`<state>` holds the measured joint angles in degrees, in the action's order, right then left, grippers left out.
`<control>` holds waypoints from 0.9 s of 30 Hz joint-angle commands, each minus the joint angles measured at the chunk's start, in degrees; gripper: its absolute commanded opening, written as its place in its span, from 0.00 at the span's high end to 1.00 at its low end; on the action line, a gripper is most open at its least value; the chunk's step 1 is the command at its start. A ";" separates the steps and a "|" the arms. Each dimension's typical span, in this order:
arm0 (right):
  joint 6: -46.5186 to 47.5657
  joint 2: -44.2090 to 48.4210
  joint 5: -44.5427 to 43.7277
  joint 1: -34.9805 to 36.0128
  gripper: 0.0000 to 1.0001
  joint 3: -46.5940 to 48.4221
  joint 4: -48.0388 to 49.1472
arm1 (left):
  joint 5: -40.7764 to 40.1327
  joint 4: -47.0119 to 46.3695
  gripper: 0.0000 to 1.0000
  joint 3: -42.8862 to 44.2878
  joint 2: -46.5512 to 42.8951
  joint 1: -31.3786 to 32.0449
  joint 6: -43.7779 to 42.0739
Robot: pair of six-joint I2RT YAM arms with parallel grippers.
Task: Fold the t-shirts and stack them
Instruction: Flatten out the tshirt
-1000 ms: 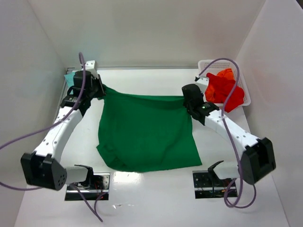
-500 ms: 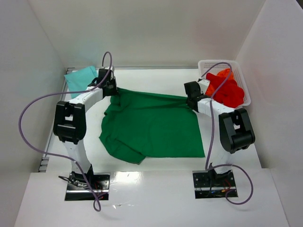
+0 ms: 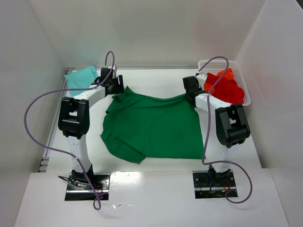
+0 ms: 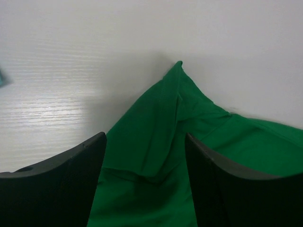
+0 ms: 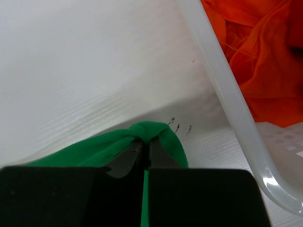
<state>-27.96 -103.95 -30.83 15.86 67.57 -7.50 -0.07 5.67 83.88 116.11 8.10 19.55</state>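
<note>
The table is smooth white board. The green tee covers most of its middle. A second ago the tee's far edge was stretched tight between the two arms; now it has gone slack and dips in the middle, and the grippers have come down close to the table. So I'd say the spreading is done and the folding has not begun.

The cloth is soft and matte. It lies mostly flat, with a rumpled sleeve at the near left. The basket at the far right is white plastic mesh with a rounded rim, and the red tees are heaped in it. The teal tee lies flat in the far left corner.

The left gripper has let go. Its dark fingers stand wide, and the tee's corner rises in a creased peak between them. The right gripper is pinched tight on the opposite corner, with cloth bunched over its tips.
</note>
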 commanded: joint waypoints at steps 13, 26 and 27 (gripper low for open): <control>0.45 0.15 0.33 -0.30 1.00 2.33 3.10 | 0.93 -0.33 0.34 -9.35 -9.31 -0.28 3.48; 0.98 1.21 0.96 -0.30 1.00 0.54 4.16 | 8.94 -3.20 0.35 -14.35 -12.99 -0.28 9.55; 0.98 1.21 1.47 -0.30 1.00 0.54 4.16 | 8.94 -3.21 0.35 -14.35 -11.89 -0.28 10.06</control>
<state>-27.40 -104.31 -29.06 15.86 67.59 -6.98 5.93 4.73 71.66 102.89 8.10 26.20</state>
